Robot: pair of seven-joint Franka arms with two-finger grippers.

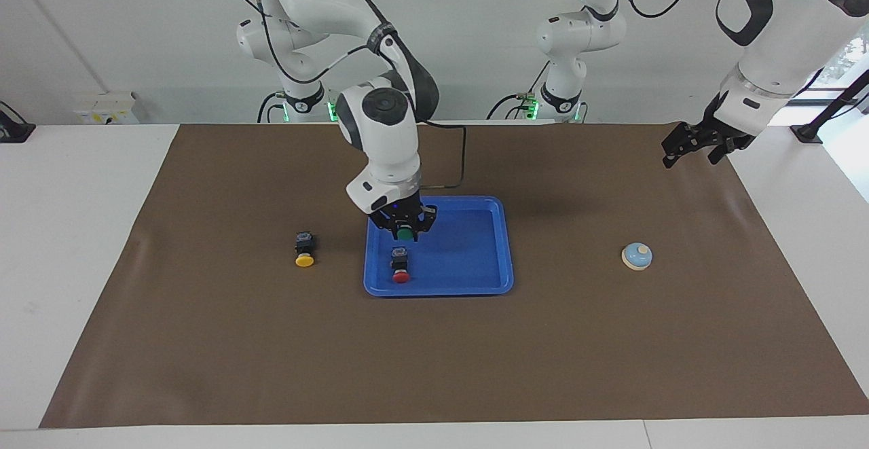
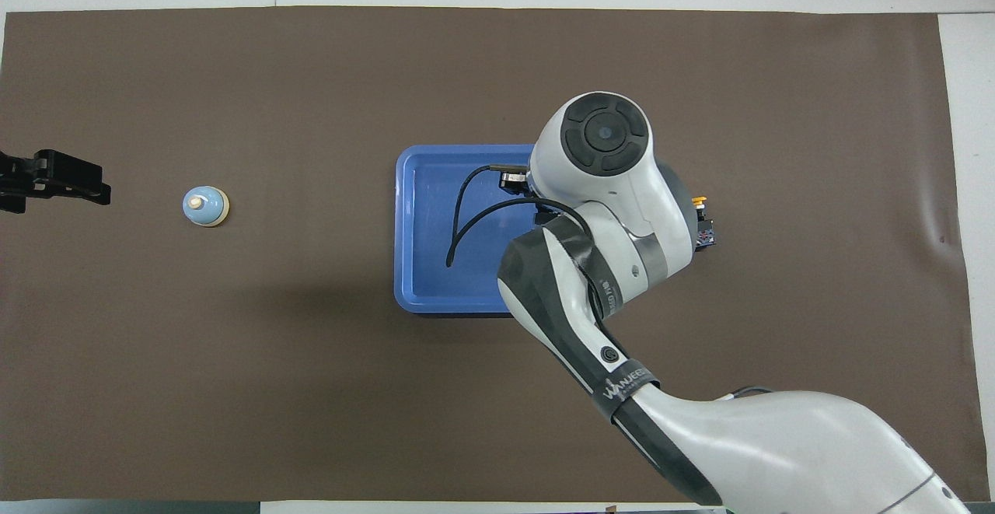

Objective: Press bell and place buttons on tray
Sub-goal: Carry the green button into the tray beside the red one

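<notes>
My right gripper (image 1: 405,229) is shut on the green button (image 1: 405,234) and holds it low over the blue tray (image 1: 468,248), toward the tray's end on the right arm's side. The red button (image 1: 400,267) lies in the tray, just farther from the robots than the green one. The yellow button (image 1: 304,250) lies on the brown mat toward the right arm's end. In the overhead view the right arm covers its gripper, the red and green buttons and part of the tray (image 2: 410,226); the yellow button (image 2: 702,222) peeks out. The bell (image 1: 637,256) (image 2: 206,207) stands toward the left arm's end.
My left gripper (image 1: 690,157) (image 2: 54,180) waits open over the mat's edge at the left arm's end, apart from the bell. The brown mat (image 1: 434,354) covers the table, with white table surface (image 1: 68,231) around it.
</notes>
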